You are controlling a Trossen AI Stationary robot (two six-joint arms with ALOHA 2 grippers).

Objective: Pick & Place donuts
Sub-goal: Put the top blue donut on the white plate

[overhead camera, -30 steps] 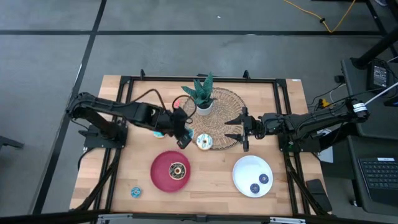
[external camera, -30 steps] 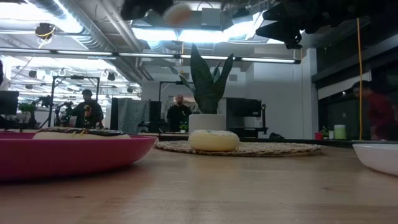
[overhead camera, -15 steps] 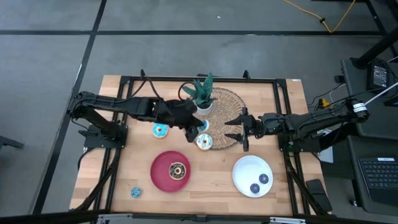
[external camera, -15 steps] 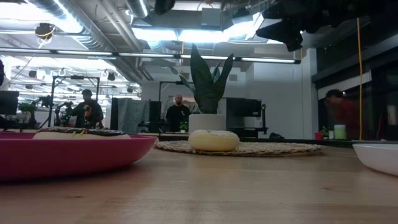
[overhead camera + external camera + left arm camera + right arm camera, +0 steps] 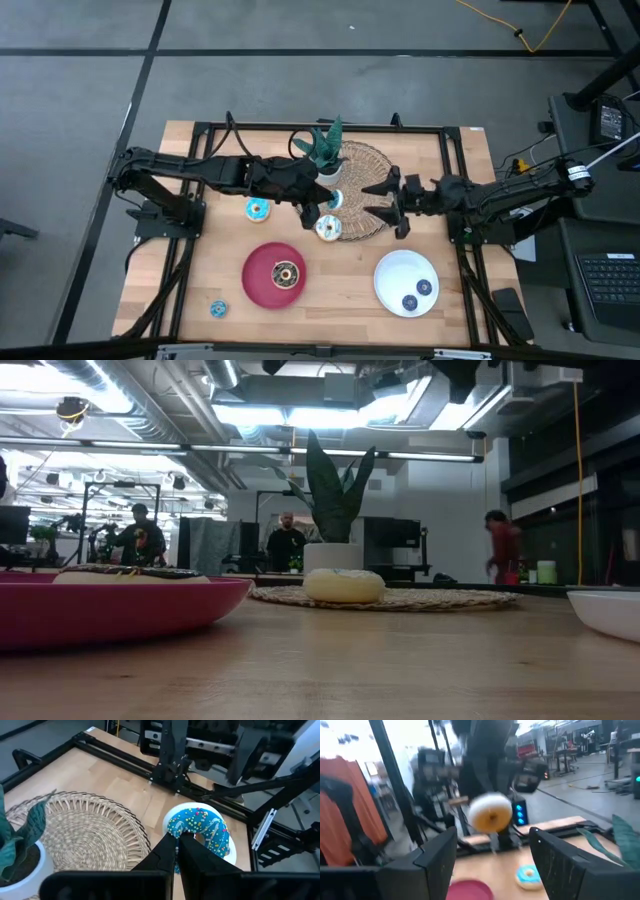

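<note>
My left gripper [image 5: 325, 207] hovers over the woven mat [image 5: 360, 175], shut on a blue-iced sprinkled donut [image 5: 199, 827]. My right gripper [image 5: 383, 200] faces it from the table's right, open, with that donut [image 5: 491, 813] ahead of its fingers. A cream-white donut [image 5: 327, 229] lies flat on the mat's near edge. A light-blue donut [image 5: 257, 209] lies on the table. A chocolate donut [image 5: 285, 274] rests on the red plate [image 5: 258, 283]. Two small blue donuts [image 5: 416, 294] lie on the white plate [image 5: 392, 272]. Another small one [image 5: 218, 308] sits near the table's near left corner. My left gripper pinches the blue-iced donut by the rim nearest the wrist [image 5: 184, 834] between its two fingers. The fingers slant down from the table's left. The donut is lifted clear above the mat, tilted on edge, icing toward my left wrist and pale underside toward my right gripper.
A potted plant [image 5: 325, 155] stands on the far part of the mat, close to my left arm. A black frame [image 5: 320, 127] runs around the tabletop. Bare wood lies between the two plates. People stand in the room beyond the table.
My left gripper has carried the donut up and toward the table's right, from beside the light-blue donut to over the mat. It has tipped from pointing steeply down toward level. My right gripper has tipped upward and risen, staying open.
</note>
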